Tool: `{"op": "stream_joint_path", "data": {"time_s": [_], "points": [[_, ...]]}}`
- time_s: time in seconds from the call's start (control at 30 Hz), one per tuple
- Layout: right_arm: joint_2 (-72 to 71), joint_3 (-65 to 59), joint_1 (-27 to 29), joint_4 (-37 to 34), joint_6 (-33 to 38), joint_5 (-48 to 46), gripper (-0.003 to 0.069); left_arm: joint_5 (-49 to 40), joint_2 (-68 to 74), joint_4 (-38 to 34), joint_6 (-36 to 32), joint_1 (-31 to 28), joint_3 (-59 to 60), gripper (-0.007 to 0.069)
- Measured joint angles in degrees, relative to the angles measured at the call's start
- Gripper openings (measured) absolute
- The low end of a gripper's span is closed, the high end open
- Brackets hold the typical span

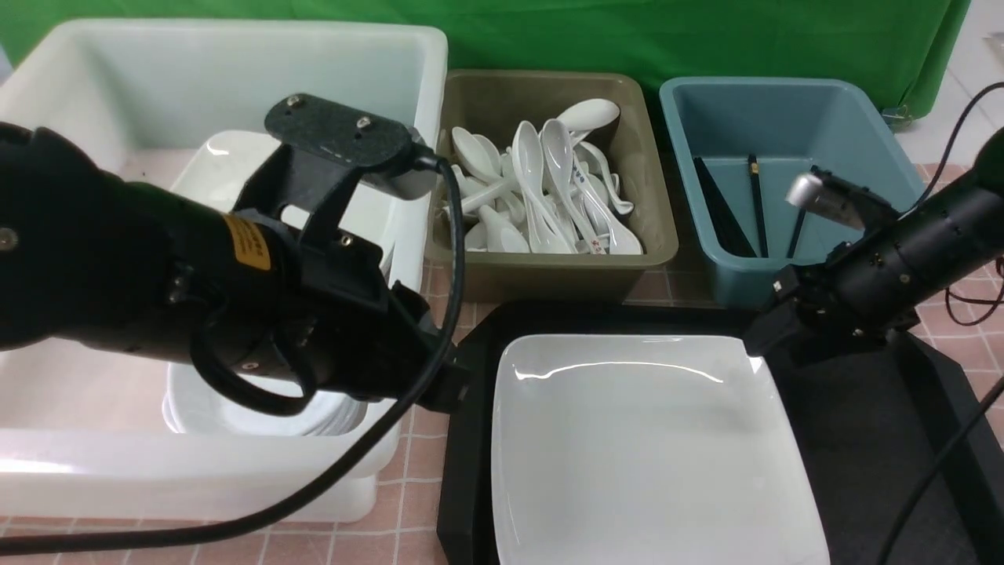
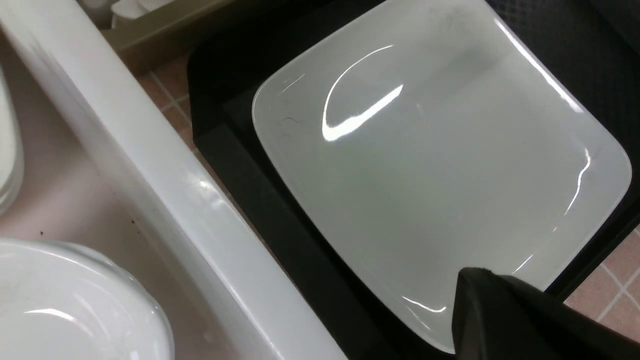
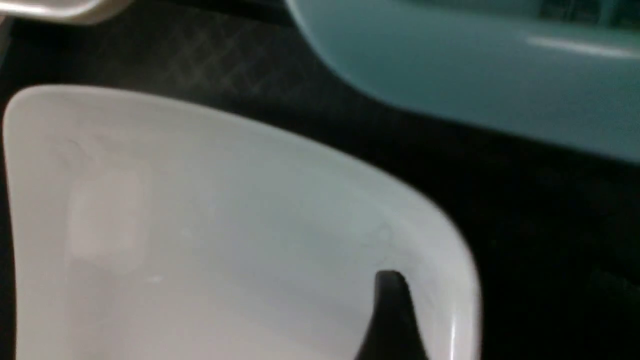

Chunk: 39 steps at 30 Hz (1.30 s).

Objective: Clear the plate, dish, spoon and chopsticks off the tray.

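The large white plate (image 1: 643, 447) (image 2: 425, 175) (image 3: 200, 225) lies on the black tray (image 1: 863, 439) (image 2: 280, 215). My right gripper (image 1: 757, 337) is at the plate's far right corner and is open. One of its fingers (image 3: 392, 310) sits over the inside of the plate's rim; the other is lost against the dark tray. My left gripper (image 1: 447, 388) (image 2: 470, 280) is shut and empty, high above and just left of the plate's left edge. Spoons (image 1: 541, 180) fill the olive bin (image 1: 486, 102). Black chopsticks (image 1: 754, 196) stand in the blue bin (image 1: 784, 118). White dishes (image 1: 196, 408) (image 2: 75, 300) sit in the white bin (image 1: 196, 63).
The three bins stand in a row behind and to the left of the tray. The white bin's wall (image 2: 165, 190) runs close along the tray's left edge. The blue bin's wall (image 3: 475, 75) rises just beyond the right gripper. Pink tiled tabletop (image 1: 392, 541) shows around them.
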State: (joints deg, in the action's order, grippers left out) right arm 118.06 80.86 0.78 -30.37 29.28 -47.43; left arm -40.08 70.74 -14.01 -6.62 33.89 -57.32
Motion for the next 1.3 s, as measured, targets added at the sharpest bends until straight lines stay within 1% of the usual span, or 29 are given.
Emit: {"op": "stream_joint_path", "data": {"time_s": [0.23,0.33,0.4,0.43,0.47,0.7,0.8,0.87,0.9,0.97,1.03,1.07,1.13,1.23,1.3], "points": [[3.4,1.06,-3.07,0.02,1.51,0.39,0.0528,0.0,0.0,0.25,0.0,0.0,0.0,-0.0003],[3.74,1.27,-4.65,0.09,1.73,0.79,0.0503,-0.05,0.0,0.36,0.05,0.0,0.0,-0.0003],[3.92,1.46,-5.69,1.19,1.79,1.56,0.0402,-0.34,0.0,0.47,0.35,0.0,0.0,-0.0003],[4.04,1.51,-5.93,2.05,1.79,1.86,0.0307,-0.46,0.0,0.49,0.84,0.0,0.0,-0.0003],[4.05,1.53,-6.01,2.57,2.48,1.78,0.0253,-0.5,0.0,0.49,0.94,0.0,0.0,-0.0003],[3.89,1.53,-6.07,2.62,2.81,-0.6,0.0243,-0.62,0.0,2.24,2.77,0.0,0.0,-0.0003],[1.54,1.34,-6.18,3.77,2.66,-1.91,0.0219,-0.94,0.0,4.81,5.71,0.0,0.0,-0.0003],[-3.58,1.03,-6.18,4.23,2.66,-3.24,0.0165,-1.89,0.0,8.13,8.83,0.0,0.0,-0.0003],[-4.02,1.03,-6.18,4.23,2.66,-3.25,0.0161,-1.86,0.0,8.13,8.98,0.0,0.0,-0.0003],[-9.56,1.03,-6.24,3.82,2.34,-4.12,0.0101,-2.93,0.0,10.92,11.42,0.0,-0.44,-0.0003],[-14.13,1.03,-6.24,3.69,1.34,-4.11,0.0072,-3.84,0.0,13.09,12.99,0.0,-1.22,-0.0003],[-14.55,1.03,-6.24,3.69,1.34,-4.11,0.0071,-3.94,0.0,13.27,13.1,0.0,-1.3,-0.0003],[-19.55,1.16,-6.24,5.3,1.16,-2.81,0.0071,-4.62,0.0,15.94,14.35,0.0,-2.66,-0.0003],[-21.77,2.17,-6.24,6.58,1.16,-2.91,0.0073,-4.9,0.0,17.7,15.13,0.0,-4.17,-0.0003],[-23.36,4.76,-6.35,7.02,0.08,-3.92,0.0073,-5.32,0.0,18.49,15.84,-1.23,-6.03,-0.0003]]}}
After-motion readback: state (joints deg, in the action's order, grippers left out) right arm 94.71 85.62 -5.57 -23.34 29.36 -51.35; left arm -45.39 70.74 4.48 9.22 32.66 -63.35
